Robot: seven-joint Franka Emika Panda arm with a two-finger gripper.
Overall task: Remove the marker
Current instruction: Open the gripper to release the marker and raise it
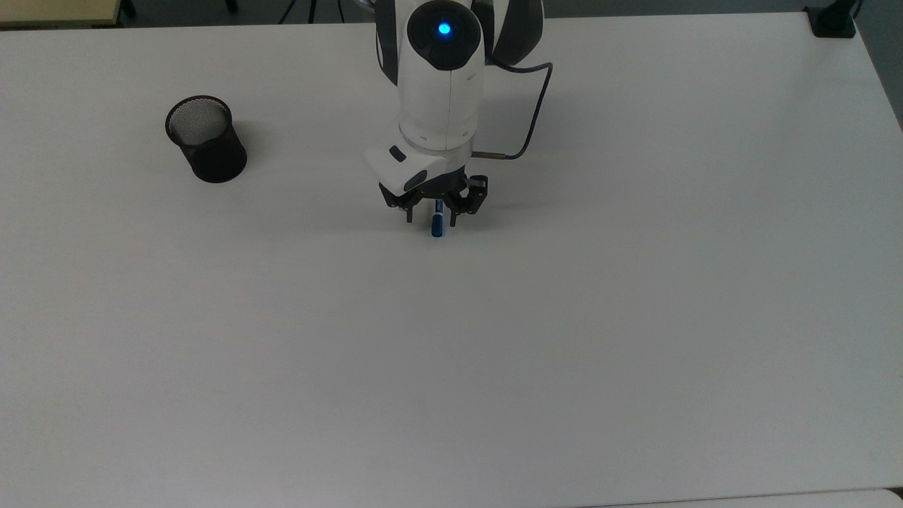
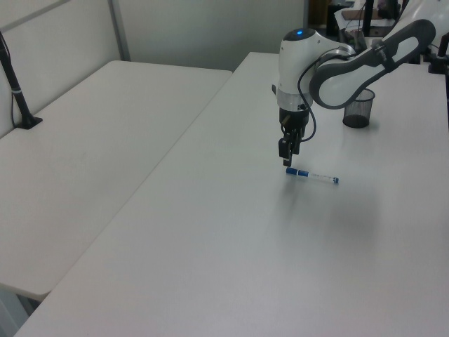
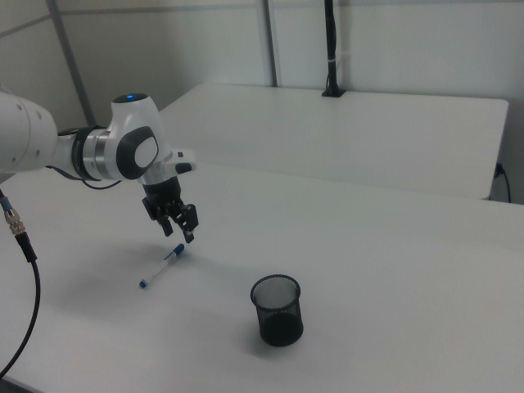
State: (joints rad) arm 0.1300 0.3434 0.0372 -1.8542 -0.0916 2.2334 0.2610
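White tabletop carries the marker, out of the mesh cup.
My pincer hangs wide and empty just above it; little remains.

Looks like I'm driving this in a lab or office-type room: big plain white tabletop, a second identical white table pushed up alongside it, grey partition panels behind, and a black clamp-on pole on the far table.
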